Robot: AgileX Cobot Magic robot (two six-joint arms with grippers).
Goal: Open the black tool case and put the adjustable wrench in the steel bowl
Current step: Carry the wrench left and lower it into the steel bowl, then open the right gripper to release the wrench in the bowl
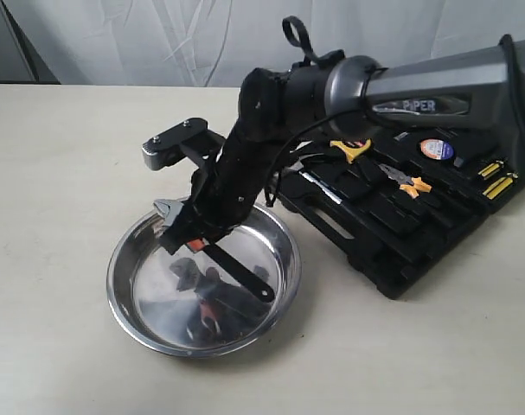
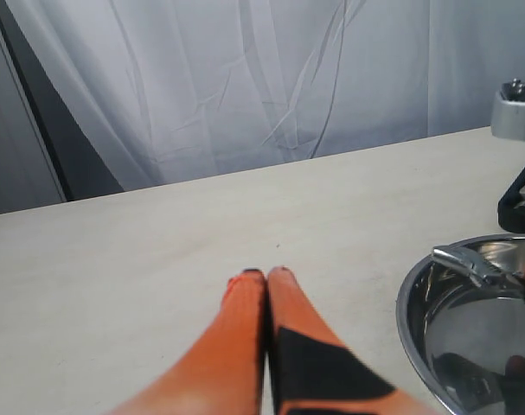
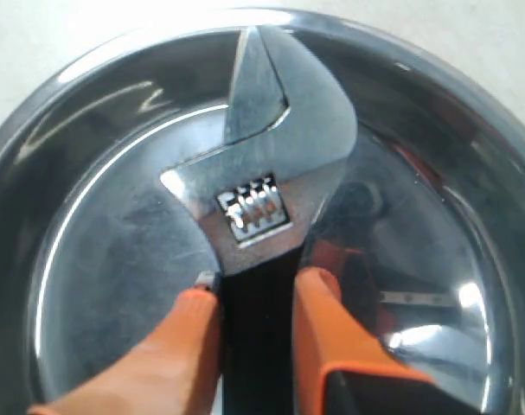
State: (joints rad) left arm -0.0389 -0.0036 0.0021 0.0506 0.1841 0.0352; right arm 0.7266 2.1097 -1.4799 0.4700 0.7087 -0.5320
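My right gripper [image 1: 195,226] [image 3: 258,290] is shut on the black handle of the adjustable wrench [image 1: 169,210] [image 3: 266,164]. The wrench hangs tilted over the steel bowl [image 1: 118,285] [image 3: 89,225], silver head above the bowl's far left rim, handle end low over the bowl's right side. I cannot tell whether it touches the bowl. The black tool case [image 1: 392,255] lies open to the right of the bowl, tools in its recesses. My left gripper [image 2: 266,275] is shut on nothing, high over bare table beside the bowl [image 2: 411,303]; the exterior view does not show it.
The right arm [image 1: 400,86] reaches across the open case toward the bowl. Orange-handled pliers [image 1: 409,183], yellow-handled tools [image 1: 353,149] and a round tape measure [image 1: 436,149] sit in the case. A white curtain [image 2: 288,78] hangs behind the table's far edge.
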